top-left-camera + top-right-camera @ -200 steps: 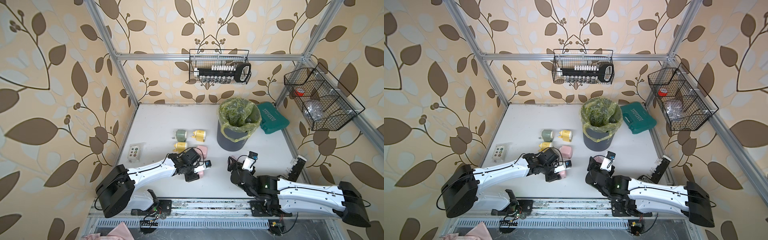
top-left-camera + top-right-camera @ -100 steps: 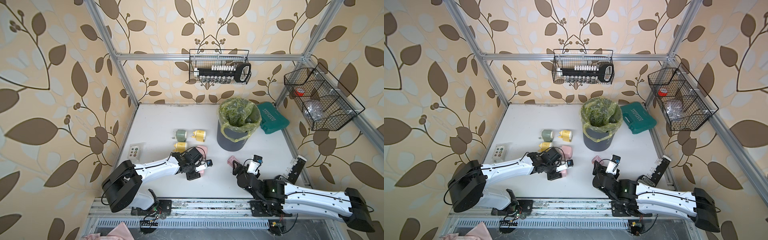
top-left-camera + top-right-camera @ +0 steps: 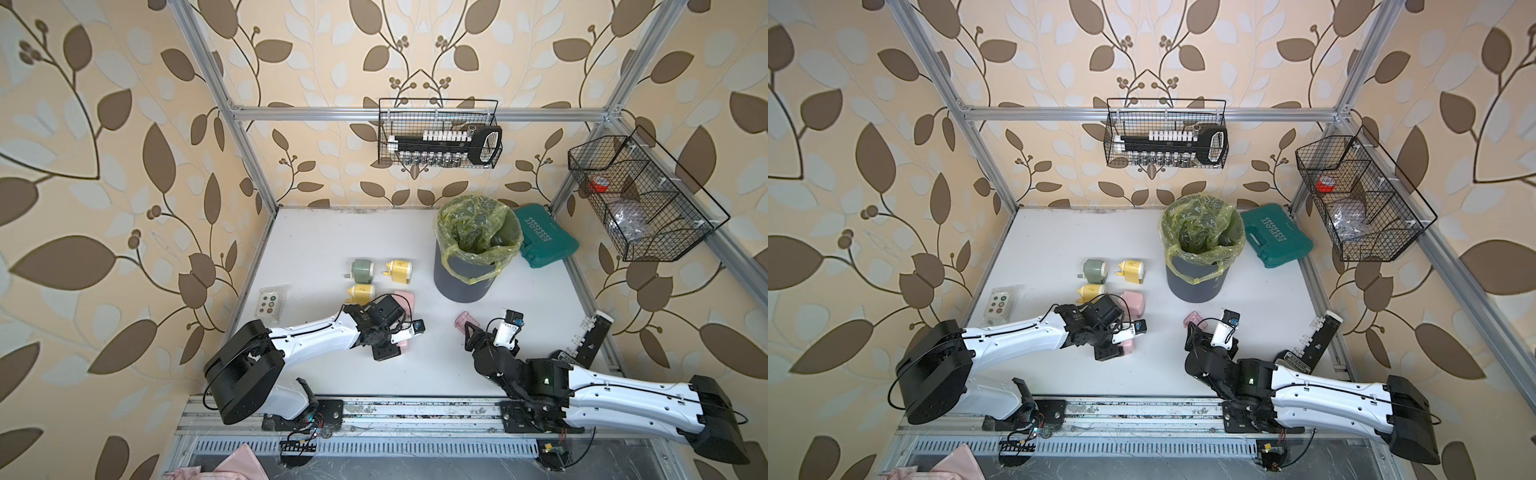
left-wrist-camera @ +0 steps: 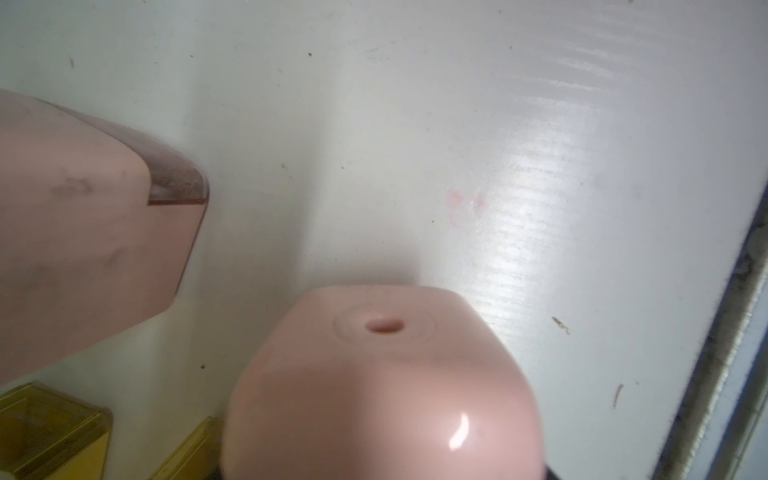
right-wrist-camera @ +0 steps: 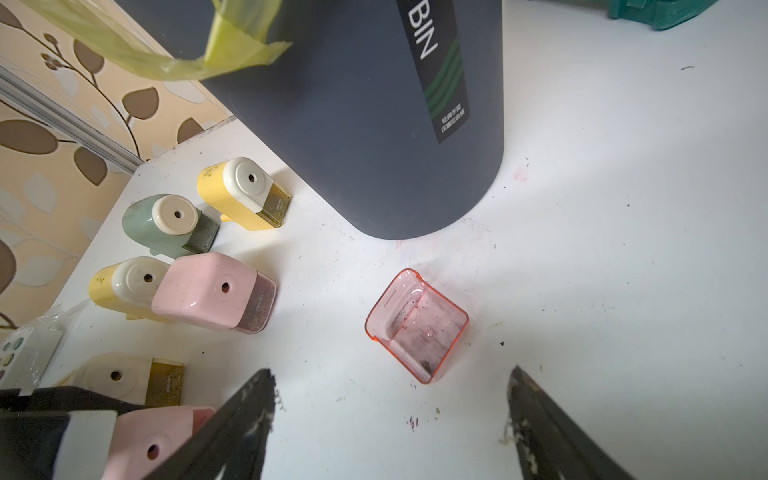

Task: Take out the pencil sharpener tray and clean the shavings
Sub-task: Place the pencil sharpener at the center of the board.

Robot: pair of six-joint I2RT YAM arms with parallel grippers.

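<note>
Your right gripper (image 5: pixel 390 376) stands wide, nothing between its jaws. The pink translucent tray (image 5: pixel 417 326) lies open side up on the white table (image 5: pixel 623 249), just ahead of those fingertips and clear of them, between the gripper and the dark bin (image 5: pixel 353 124). A thin dark dusting of shavings (image 5: pixel 401 328) clings inside. Your left gripper (image 3: pixel 394 347) is clamped on a pink sharpener (image 4: pixel 382 395), well apart from the tray.
</note>
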